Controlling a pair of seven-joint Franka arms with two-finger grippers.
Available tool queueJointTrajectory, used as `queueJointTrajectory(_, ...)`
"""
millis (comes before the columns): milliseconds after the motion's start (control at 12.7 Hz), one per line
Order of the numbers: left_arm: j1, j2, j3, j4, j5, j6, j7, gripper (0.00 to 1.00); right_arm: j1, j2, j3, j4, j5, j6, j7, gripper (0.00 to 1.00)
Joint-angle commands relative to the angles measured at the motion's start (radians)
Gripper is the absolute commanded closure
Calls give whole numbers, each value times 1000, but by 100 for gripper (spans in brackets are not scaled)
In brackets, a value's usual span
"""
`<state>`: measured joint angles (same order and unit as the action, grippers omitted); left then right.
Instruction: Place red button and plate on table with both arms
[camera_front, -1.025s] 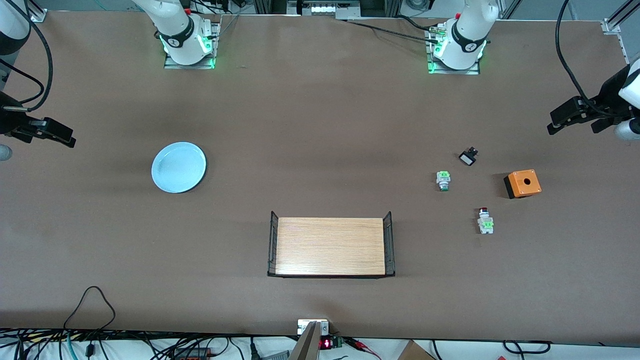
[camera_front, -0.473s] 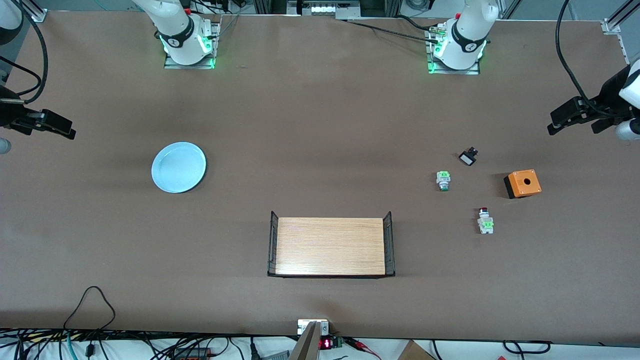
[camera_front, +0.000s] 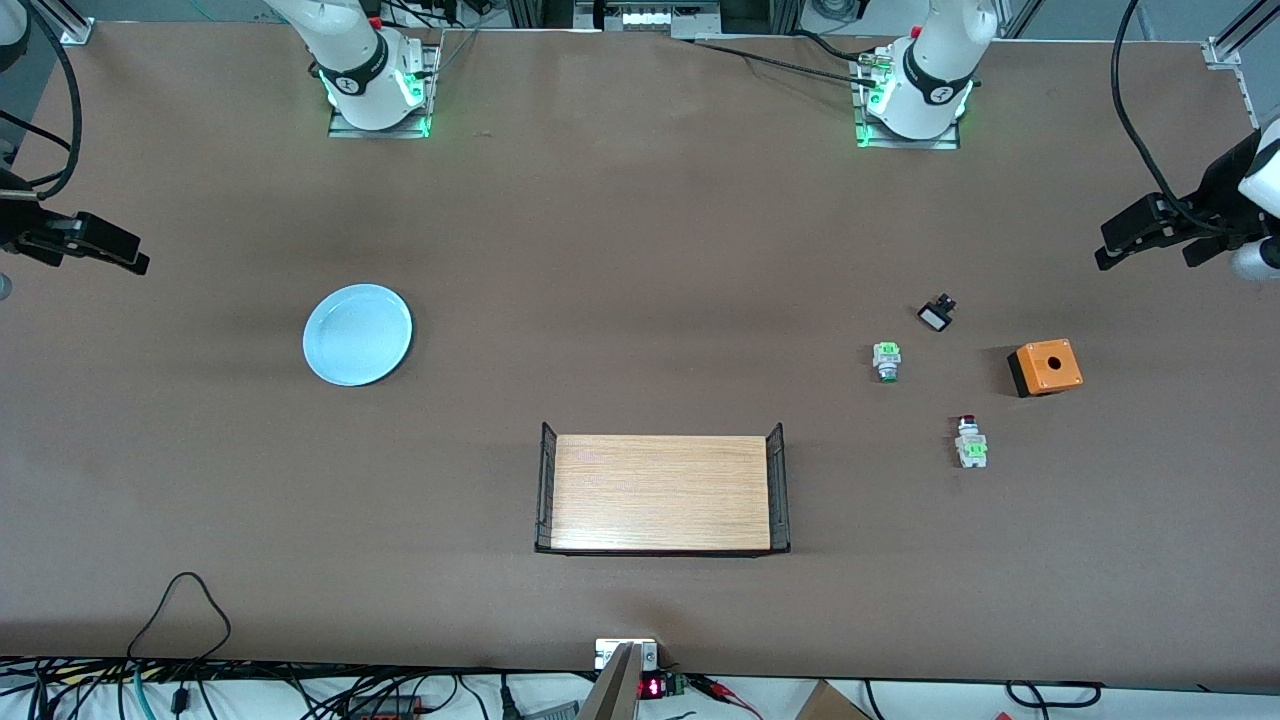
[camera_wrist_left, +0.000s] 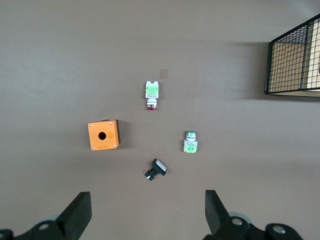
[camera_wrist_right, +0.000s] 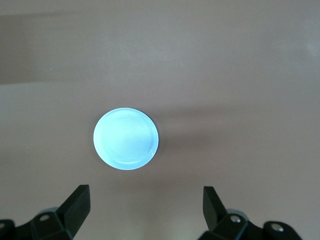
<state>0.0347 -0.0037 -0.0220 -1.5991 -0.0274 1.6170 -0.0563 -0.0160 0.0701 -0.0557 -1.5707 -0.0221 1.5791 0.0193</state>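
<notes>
Both grippers empty, aloft at the table ends; plate and red button on table (camera_front: 640, 250).
Right gripper (camera_front: 120, 258), fingers spread, over its end edge. Plate (camera_front: 357, 334) lies flat toward that end. Wooden tray (camera_front: 661, 492) mid-table near the front edge. Red button (camera_front: 969, 442) toward the left arm's end, beside the orange box (camera_front: 1046, 366). Left gripper (camera_front: 1125, 240), fingers apart, over that end edge.

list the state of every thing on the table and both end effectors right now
plate: flat on the table, bare, untouched
red button: lying on its side on the table, free
green-capped switch: lying on its side
black switch: loose on the table
orange box: hole facing up
wooden tray: nothing on it
left end effector: open, above the switches
right end effector: open, above the plate
</notes>
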Motion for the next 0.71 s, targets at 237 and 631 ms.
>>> queueJointTrajectory(237,4,14,2,30,9,-51,10,0,-7,-1,-1,15,21,-24,-22,0)
queueJointTrajectory(631,4,11,4,21,9,-51,27,0,-2,-3,1,15,17,-37,-24,0)
